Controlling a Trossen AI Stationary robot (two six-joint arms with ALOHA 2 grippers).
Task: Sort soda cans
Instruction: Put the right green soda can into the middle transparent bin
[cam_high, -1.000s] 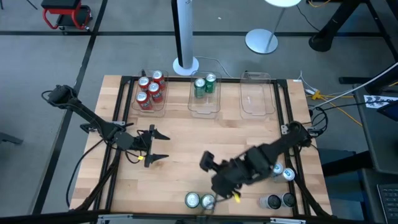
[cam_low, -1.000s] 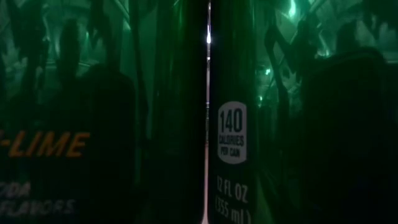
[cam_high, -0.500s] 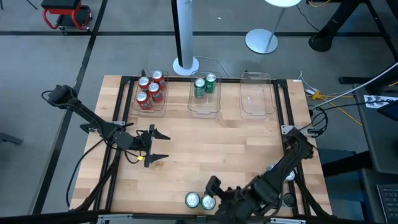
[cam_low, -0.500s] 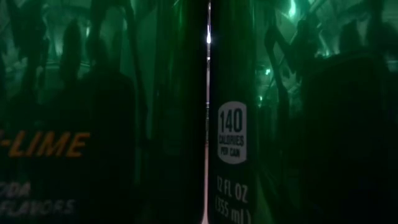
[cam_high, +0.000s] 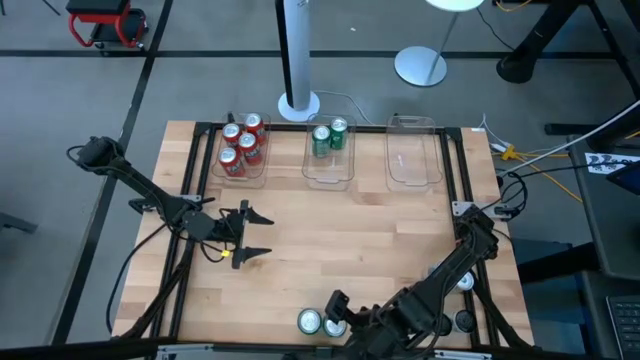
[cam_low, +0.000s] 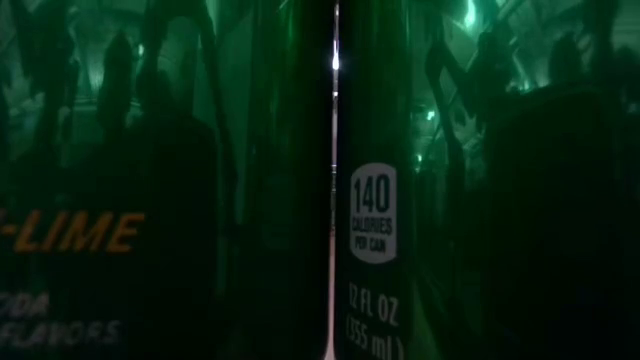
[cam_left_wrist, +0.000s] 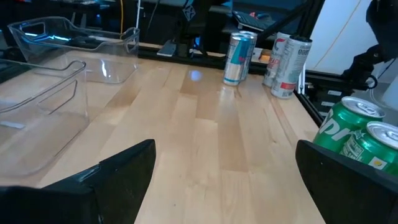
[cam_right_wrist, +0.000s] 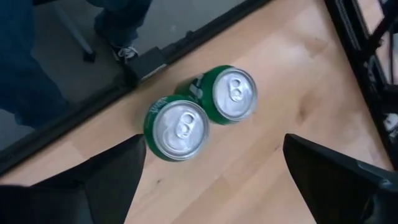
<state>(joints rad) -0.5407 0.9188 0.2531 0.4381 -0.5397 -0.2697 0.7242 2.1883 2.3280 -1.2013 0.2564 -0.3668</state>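
We are seeing the right tool (cam_right_wrist: 211, 180) hanging released above two green cans (cam_right_wrist: 205, 112) at the worktop (cam_high: 330, 235) edge; its arm is hiding the silver cans beside them. The left tool (cam_high: 252, 233), also released, is waiting apart.

Two green aluminium soda cans (cam_low: 300, 200) fill the low view, blocking the table; the dark right arm (cam_high: 440, 285) hides cans near the table's right edge.
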